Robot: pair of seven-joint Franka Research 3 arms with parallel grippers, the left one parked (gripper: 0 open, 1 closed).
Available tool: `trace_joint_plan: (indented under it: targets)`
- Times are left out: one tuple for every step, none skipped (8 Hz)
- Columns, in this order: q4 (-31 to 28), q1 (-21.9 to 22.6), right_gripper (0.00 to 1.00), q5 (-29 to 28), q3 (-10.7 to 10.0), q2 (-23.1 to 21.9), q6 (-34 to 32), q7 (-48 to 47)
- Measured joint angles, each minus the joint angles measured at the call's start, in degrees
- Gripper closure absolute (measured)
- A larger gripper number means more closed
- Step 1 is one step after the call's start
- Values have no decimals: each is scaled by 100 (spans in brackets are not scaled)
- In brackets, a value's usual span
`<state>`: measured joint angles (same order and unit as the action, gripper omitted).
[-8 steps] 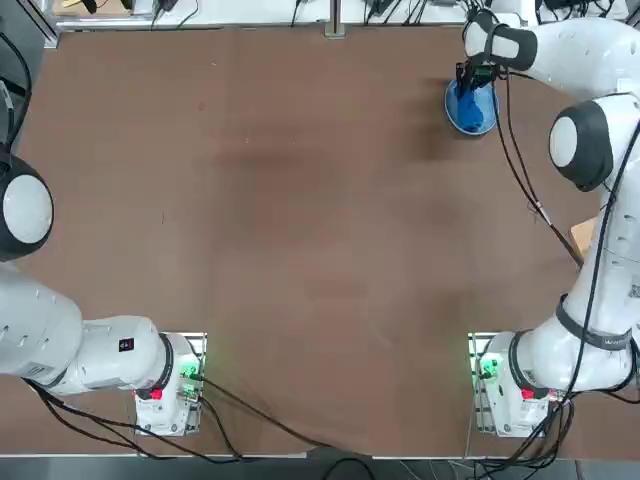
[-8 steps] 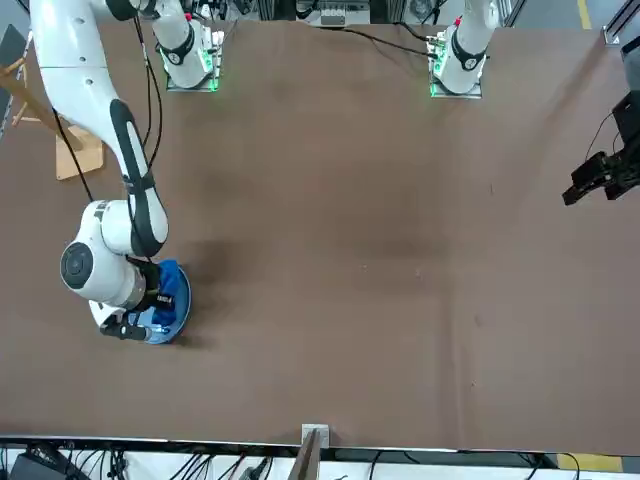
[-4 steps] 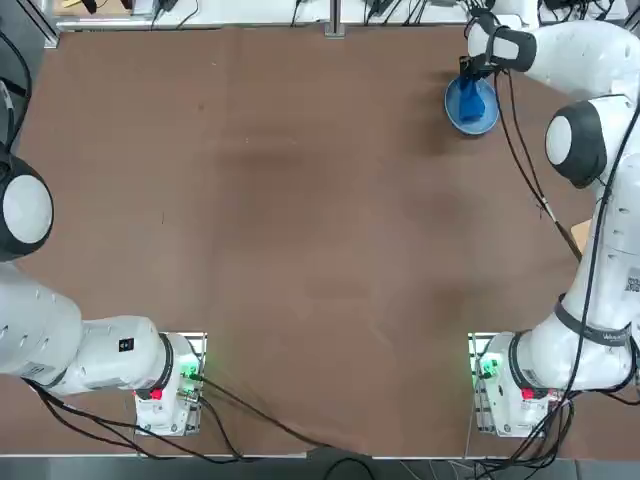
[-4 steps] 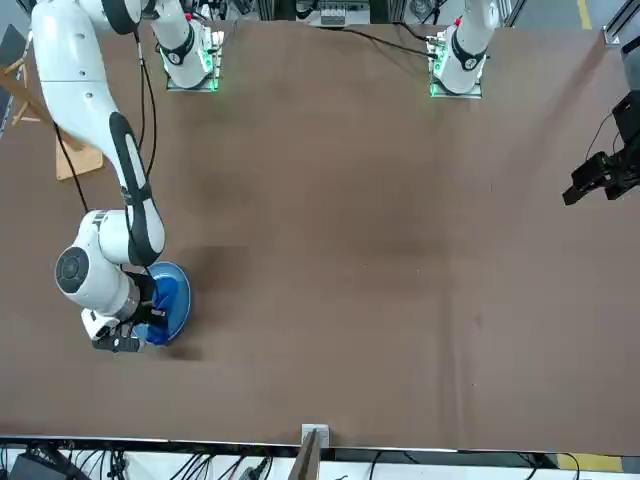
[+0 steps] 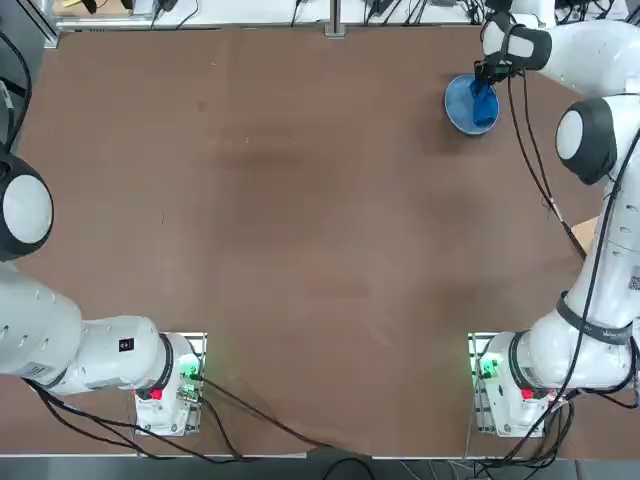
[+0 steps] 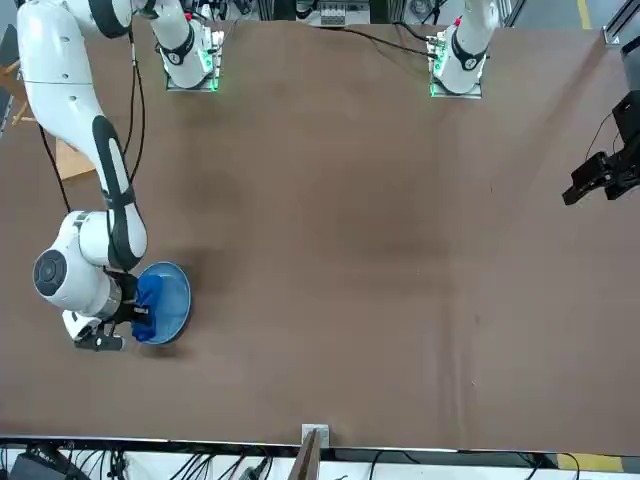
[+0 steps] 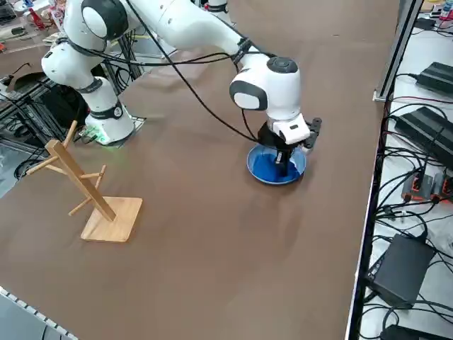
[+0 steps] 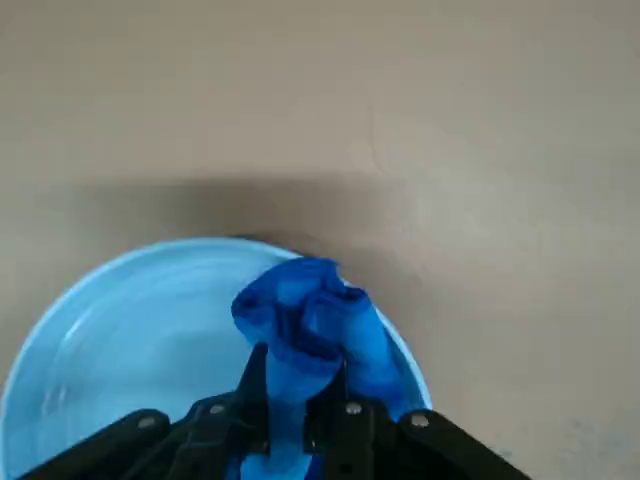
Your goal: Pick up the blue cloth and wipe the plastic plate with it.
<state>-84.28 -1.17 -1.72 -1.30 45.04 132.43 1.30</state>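
The right gripper points straight down, its two fingers pinched tight on the blue cloth, which bunches up between them and spills out past the fingertips. Directly beneath the gripper, the cloth presses onto the plastic plate, sitting close to one edge of the rim rather than the middle. The plate lies flat on the brown table, near its far edge. Well off to the arm's outer side stands a wooden rack.
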Motion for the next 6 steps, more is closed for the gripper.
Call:
trace_joint_plan:
  targets:
    - [-114,6,91,0,31,-60,-119,-9]
    - [-218,45,91,-1,67,-149,-331,-90]
    - [-274,134,91,-2,92,-243,-616,-229]
    - [-298,250,91,-4,108,-311,-788,-400]
    - [-298,363,91,-8,112,-355,-817,-561]
    - [-289,444,91,-46,113,-383,-809,-710]
